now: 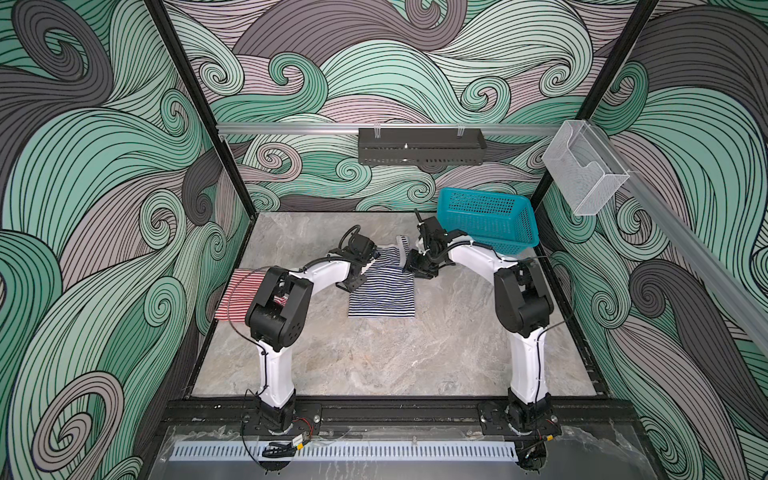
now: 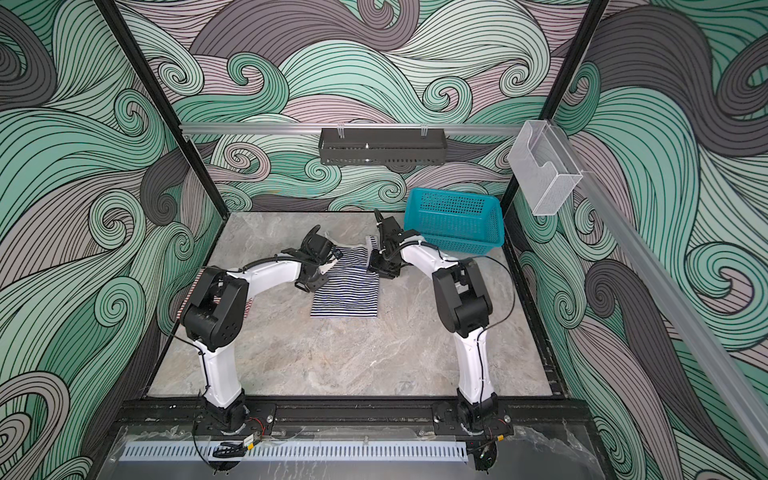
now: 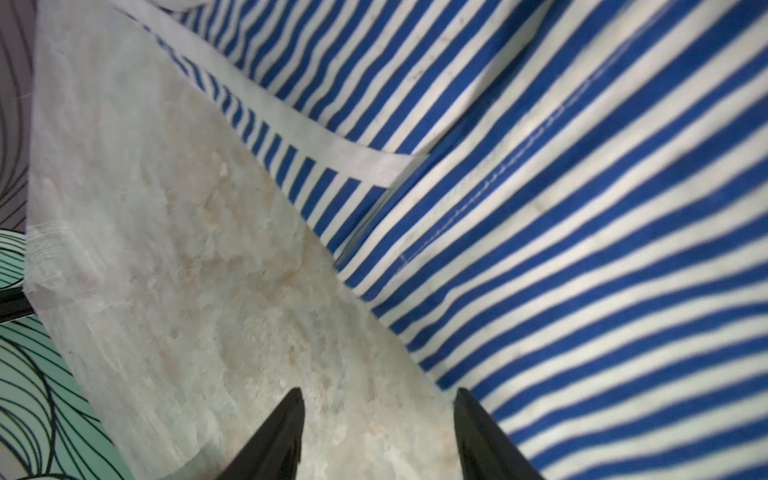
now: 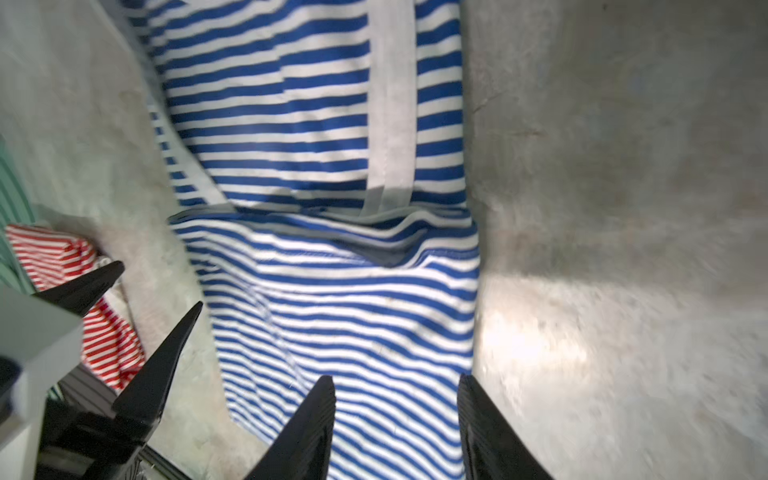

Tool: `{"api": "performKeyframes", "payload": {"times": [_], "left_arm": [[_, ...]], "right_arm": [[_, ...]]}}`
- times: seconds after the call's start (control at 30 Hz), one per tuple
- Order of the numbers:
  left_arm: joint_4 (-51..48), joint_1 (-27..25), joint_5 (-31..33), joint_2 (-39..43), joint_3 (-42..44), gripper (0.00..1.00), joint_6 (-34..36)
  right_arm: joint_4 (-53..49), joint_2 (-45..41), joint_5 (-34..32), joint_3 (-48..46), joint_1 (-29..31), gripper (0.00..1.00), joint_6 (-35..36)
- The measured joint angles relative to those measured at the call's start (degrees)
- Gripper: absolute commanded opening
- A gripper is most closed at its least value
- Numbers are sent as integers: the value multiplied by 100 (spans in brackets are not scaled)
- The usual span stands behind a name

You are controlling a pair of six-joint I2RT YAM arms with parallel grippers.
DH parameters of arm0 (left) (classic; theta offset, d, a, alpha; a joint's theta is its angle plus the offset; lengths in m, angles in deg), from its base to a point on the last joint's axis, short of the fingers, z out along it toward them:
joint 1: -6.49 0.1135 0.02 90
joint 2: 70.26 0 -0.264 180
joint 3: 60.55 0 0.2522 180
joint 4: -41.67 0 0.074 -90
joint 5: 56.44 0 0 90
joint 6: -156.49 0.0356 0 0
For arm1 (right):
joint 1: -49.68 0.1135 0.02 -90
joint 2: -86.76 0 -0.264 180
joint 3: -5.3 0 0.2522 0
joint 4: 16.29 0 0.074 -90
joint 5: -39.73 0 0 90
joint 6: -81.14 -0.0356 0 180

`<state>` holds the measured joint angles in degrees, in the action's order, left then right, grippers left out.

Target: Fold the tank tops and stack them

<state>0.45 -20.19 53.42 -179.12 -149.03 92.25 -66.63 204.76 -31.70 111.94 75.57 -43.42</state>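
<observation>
1. Top views, both: navy-and-white tank top (image 1: 382,295) lies on the desk (image 1: 374,365), about mid-width and in the far half; hem edge toward the arm bases, straps toward the back wall; lower body reads as a neat rectangle.
2. Red-and-white tank top (image 1: 241,299) sits at the left edge of the desk; partly hidden behind the left arm (image 1: 278,303); well apart from the navy one; the two are not stacked.
3. Left pincer (image 1: 353,284) points down at the left side of the navy top, near the strap end; right pincer (image 1: 419,272) is at the opposite side of the same top, about level with it.
4. Left wrist view: fingers (image 3: 282,436) stand apart; only bare desk shows in the gap; nothing clamped; one finger lies just beside the striped edge; a white trim band (image 3: 332,145) runs along the armhole.
5. Right wrist view: jaws apart, nothing clamped between them; striped cloth lies beneath the gap; picture is somewhat blurred.
6. Same view: a fold edge crosses the navy top's width; the layer on the pincer's side overlaps the part that carries the trim; small pucker at the fold, toward one side.
7. Same view: the left pincer's two fingers show at the side, spread; the red-striped cloth is visible beyond them.
8. Teal mesh basket (image 1: 490,220) is at the far right corner of the desk, behind the right arm (image 1: 478,257); I cannot tell whether it touches that arm.
</observation>
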Motion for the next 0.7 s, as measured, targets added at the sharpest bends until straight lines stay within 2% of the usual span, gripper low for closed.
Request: {"api": "performKeyframes", "payload": {"times": [0.1, 0.2, 0.43, 0.53, 0.7], "left_arm": [[-15, -2, -234, 452, 28, 62, -42], [-57, -4, -608, 649, -31, 62, -79], [-210, -48, -1235, -4, -446, 61, -103], [-229, -68, -1224, -444, -678, 61, -103], [-175, -70, -680, -1049, -990, 61, -103]], "right_arm": [[151, -492, 85, -138, -4, 46, -61], [380, -612, 184, -153, 7, 41, -146], [850, -149, 424, -422, 122, 28, -463], [1005, 87, 494, -481, 199, 28, -601], [1158, 74, 549, -719, 446, 28, -708]]}}
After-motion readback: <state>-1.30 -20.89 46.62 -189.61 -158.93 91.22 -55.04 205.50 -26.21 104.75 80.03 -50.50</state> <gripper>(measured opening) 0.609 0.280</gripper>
